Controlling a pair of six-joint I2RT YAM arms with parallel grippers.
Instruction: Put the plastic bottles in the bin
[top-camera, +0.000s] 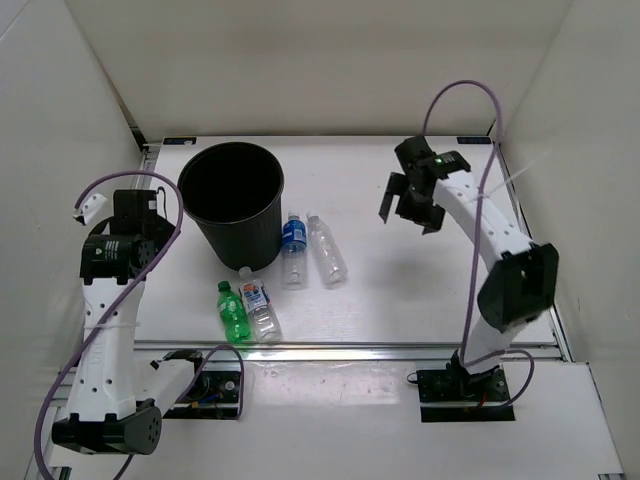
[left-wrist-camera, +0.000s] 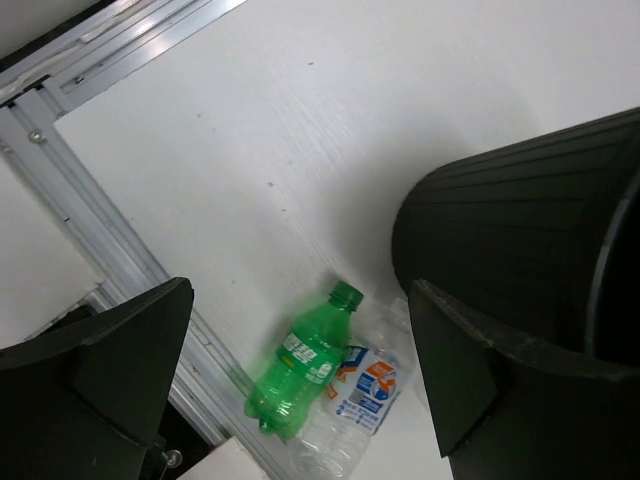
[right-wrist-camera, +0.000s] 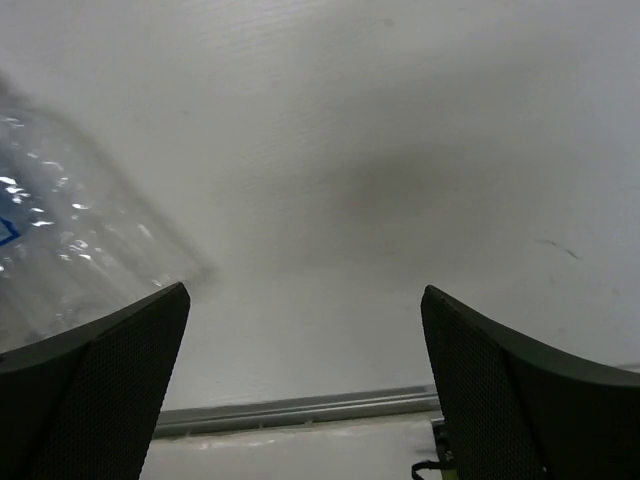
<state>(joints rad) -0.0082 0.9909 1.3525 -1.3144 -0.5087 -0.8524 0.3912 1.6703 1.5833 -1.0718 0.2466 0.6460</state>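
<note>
The black bin (top-camera: 232, 200) stands upright at the back left; it also shows in the left wrist view (left-wrist-camera: 520, 240). Four plastic bottles lie on the table in front of it. The green bottle (top-camera: 233, 312) (left-wrist-camera: 300, 365) touches the white-blue-orange labelled bottle (top-camera: 258, 303) (left-wrist-camera: 365, 395). The blue-label bottle (top-camera: 293, 250) and the plain clear bottle (top-camera: 327, 250) lie side by side. My left gripper (top-camera: 125, 205) (left-wrist-camera: 300, 290) is open and empty, raised left of the bin. My right gripper (top-camera: 408, 208) (right-wrist-camera: 305, 300) is open and empty, raised right of the bottles. A blurred clear bottle (right-wrist-camera: 60, 240) shows at the left edge of the right wrist view.
White walls enclose the table on the left, back and right. An aluminium rail (top-camera: 400, 350) (left-wrist-camera: 90, 210) runs along the near edge. Purple cables loop from both arms.
</note>
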